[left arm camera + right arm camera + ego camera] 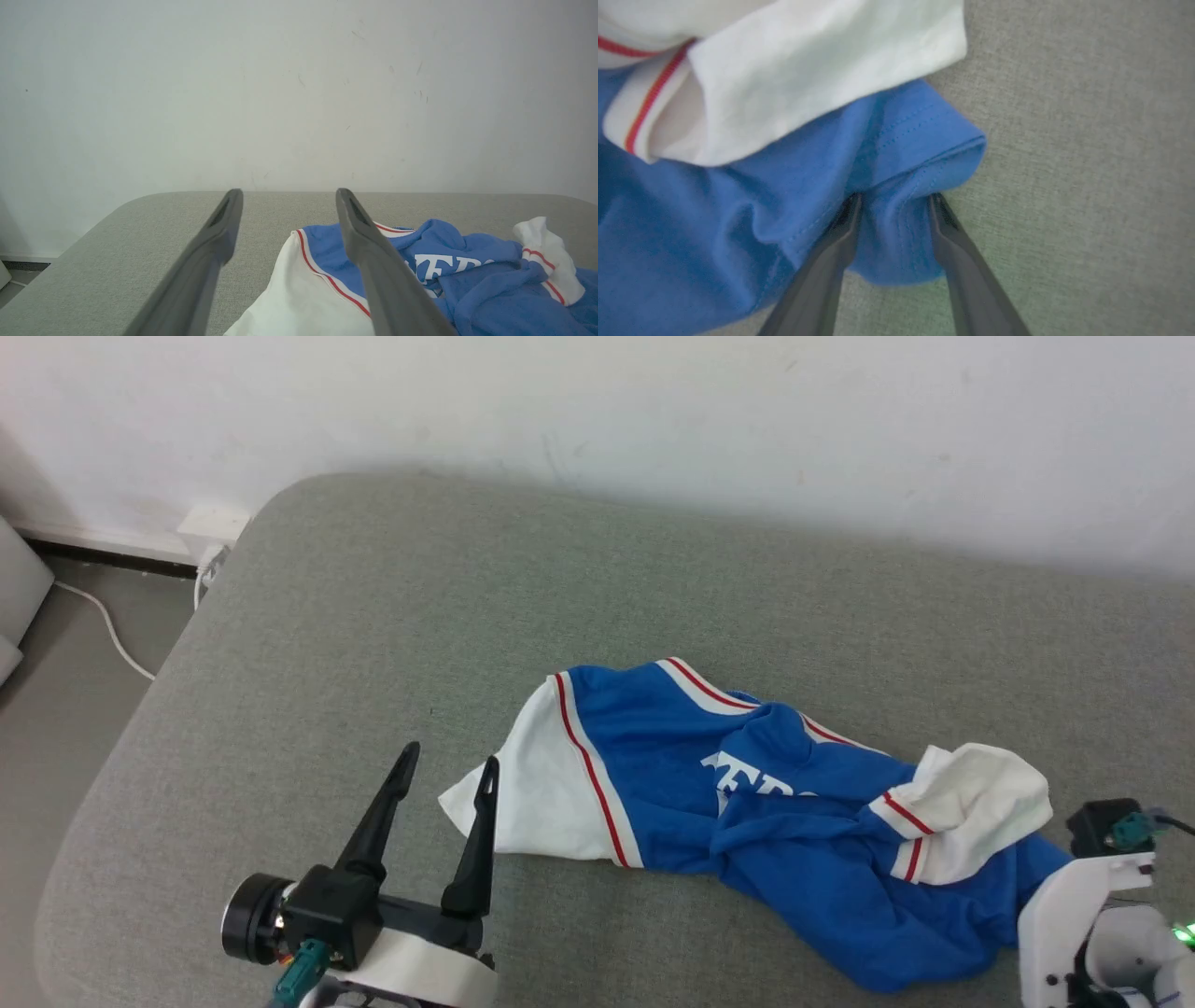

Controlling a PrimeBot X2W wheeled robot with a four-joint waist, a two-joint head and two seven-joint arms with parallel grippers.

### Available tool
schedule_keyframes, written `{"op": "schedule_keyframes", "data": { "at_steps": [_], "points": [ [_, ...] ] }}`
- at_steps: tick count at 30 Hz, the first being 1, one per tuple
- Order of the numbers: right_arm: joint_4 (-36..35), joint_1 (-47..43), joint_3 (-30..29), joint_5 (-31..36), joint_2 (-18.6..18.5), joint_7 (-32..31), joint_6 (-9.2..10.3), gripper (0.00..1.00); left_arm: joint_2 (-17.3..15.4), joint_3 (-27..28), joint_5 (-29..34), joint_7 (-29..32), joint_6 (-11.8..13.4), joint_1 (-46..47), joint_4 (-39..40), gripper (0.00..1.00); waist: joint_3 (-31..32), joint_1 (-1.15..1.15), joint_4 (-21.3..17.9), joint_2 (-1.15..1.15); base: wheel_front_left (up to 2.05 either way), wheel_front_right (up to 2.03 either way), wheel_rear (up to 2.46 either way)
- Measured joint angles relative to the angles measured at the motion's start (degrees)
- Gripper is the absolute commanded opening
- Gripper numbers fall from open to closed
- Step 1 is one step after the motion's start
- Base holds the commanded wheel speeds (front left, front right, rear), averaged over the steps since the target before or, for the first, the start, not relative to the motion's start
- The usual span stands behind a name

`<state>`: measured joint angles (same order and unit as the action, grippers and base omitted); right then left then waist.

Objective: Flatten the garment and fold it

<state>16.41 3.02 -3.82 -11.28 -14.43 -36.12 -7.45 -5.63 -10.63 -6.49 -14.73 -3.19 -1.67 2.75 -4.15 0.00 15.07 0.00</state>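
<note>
Left end effector point(451, 756) wide open, empty, beside garment point(653, 775); right end effector point(895, 197) open, astride its blue hem.

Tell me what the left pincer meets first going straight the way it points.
Probably nothing soon: the open left pincer aims over the cushion toward the wall. Its right finger may brush the shirt's white sleeve; height is unclear.

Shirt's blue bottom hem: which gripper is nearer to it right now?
Right. The right gripper has a bunched fold of the blue hem between its fingers. The left gripper is at the opposite end of the shirt, open, by the white sleeve.
</note>
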Motion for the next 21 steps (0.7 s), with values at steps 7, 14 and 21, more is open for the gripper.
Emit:
{"op": "schedule_keyframes", "data": {
  "at_steps": [7, 14, 21],
  "points": [
    [-3.08, -0.83, 5.50, -3.66, -1.04, -2.90, 0.11, 0.00, 0.68, 1.85, 0.59, 0.01, -0.80, -0.88, -1.37, 1.00, 0.84, 0.01, -0.78, 0.00, 0.00, 0.00, 0.00],
    [-15.77, -10.17, 12.02, -11.73, -1.27, -14.10, 0.09, 0.00, 1.58, 2.98, 1.01, 0.00, -1.13, -1.02, -2.10, 1.00, 3.26, 0.00, -2.94, 0.00, 0.00, 0.00, 0.00],
    [-21.28, -12.56, 10.38, -12.69, -0.05, -15.85, 0.08, 1.00, 2.02, 2.80, 1.05, 0.00, -1.38, -1.76, -2.60, 1.00, 4.48, 0.00, -3.46, 0.00, 0.00, 0.00, 0.00]
  ]
}}
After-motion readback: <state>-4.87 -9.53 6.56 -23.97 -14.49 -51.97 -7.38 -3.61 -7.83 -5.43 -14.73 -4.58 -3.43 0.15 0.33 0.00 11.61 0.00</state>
